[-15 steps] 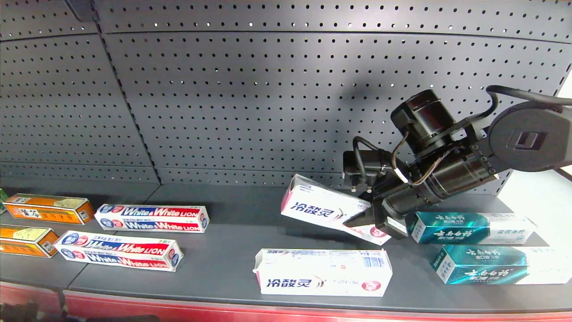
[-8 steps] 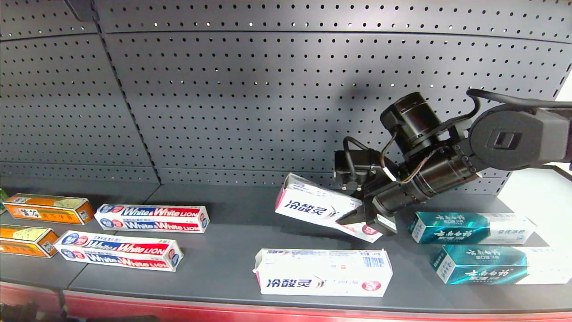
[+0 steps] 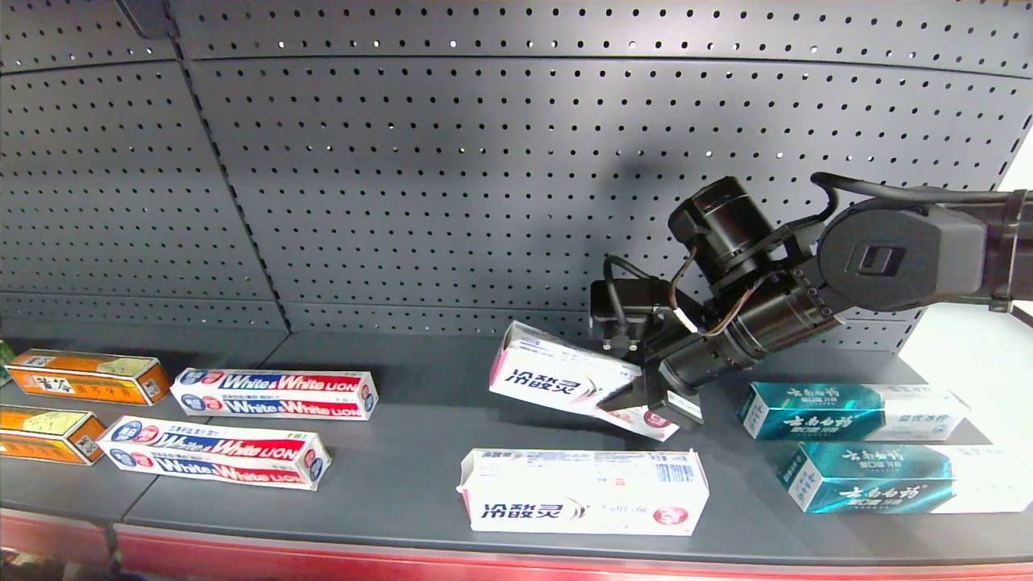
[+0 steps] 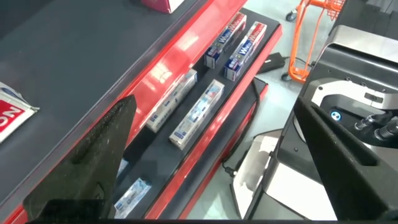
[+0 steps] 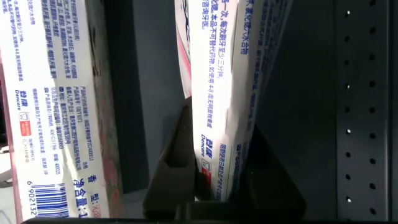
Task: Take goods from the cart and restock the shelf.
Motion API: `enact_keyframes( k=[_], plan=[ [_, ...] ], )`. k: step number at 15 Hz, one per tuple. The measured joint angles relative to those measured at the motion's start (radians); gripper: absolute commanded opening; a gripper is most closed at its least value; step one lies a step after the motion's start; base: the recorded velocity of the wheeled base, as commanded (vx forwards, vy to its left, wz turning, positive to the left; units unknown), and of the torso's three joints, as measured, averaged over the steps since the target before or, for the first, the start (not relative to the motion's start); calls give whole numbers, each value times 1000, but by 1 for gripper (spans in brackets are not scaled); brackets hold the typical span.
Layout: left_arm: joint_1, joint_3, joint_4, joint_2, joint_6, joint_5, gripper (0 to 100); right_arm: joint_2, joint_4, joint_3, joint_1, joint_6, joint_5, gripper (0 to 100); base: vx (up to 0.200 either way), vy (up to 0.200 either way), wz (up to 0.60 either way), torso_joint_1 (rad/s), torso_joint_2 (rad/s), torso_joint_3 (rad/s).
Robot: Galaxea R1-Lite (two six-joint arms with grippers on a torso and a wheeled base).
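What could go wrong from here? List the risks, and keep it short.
1. The right gripper holds the white-and-pink box near one end, tilted above the shelf. The long free end could pivot or slip out.
2. The right wrist view shows the box pinched between the fingers, so the carton may get dented.
3. The gripper hangs close to the rear teal box, and lowering could nudge it.
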Motion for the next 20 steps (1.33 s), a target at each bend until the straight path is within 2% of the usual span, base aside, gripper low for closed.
enact_keyframes(
  k=[3, 20],
  plan=[
    [0, 1, -2, -4, -12, 0, 100, 4, 0, 6, -3, -1, 1, 0, 0, 0, 0, 0, 0, 0],
    [0, 17, 0, -20, -14, 0, 100, 48, -4, 10, 0, -7, 1, 0, 0, 0, 0, 0, 0, 0]
  ],
)
